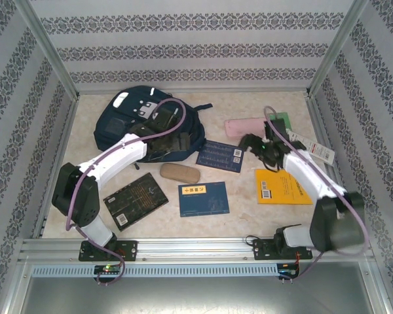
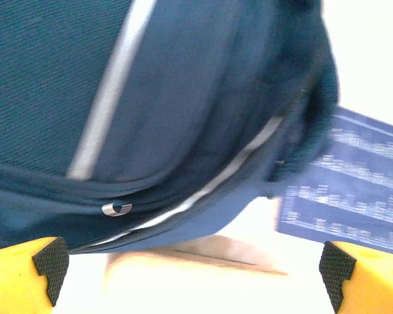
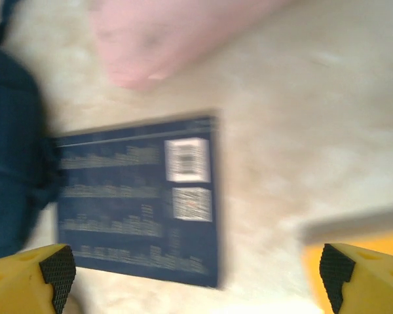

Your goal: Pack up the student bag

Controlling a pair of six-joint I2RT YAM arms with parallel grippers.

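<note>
The student bag point(image 1: 128, 127) is the biggest thing we see, lying at the far left of the table point(image 1: 249, 219), its white stripes and buckle patch facing up. We cannot tell whether its main compartment is open; the left wrist view gives us a zip line along the navy fabric and not much more.

By our reading the packing has hardly begun, since everything else lies loose on the table. The yellow book point(image 1: 281, 186) sits near the right arm. The black book point(image 1: 135, 199) lies by the left arm's base, and the blue book point(image 1: 203, 198) is in the middle near the front edge. The navy booklet point(image 1: 221, 156) lies just beside the bag's right edge. Further back on the right is the pink pencil case point(image 1: 244, 126), and the brown glasses case point(image 1: 180, 173) rests just in front of the bag. Some smaller green and white items lie at the far right, too small for us to name.

The left gripper point(image 2: 193, 265) hangs close over the bag's near side with its fingers spread wide and nothing between them. The right gripper point(image 3: 193, 268) hovers above the navy booklet, fingers likewise wide and empty.

We judge that all the books and both cases remain to go in
</note>
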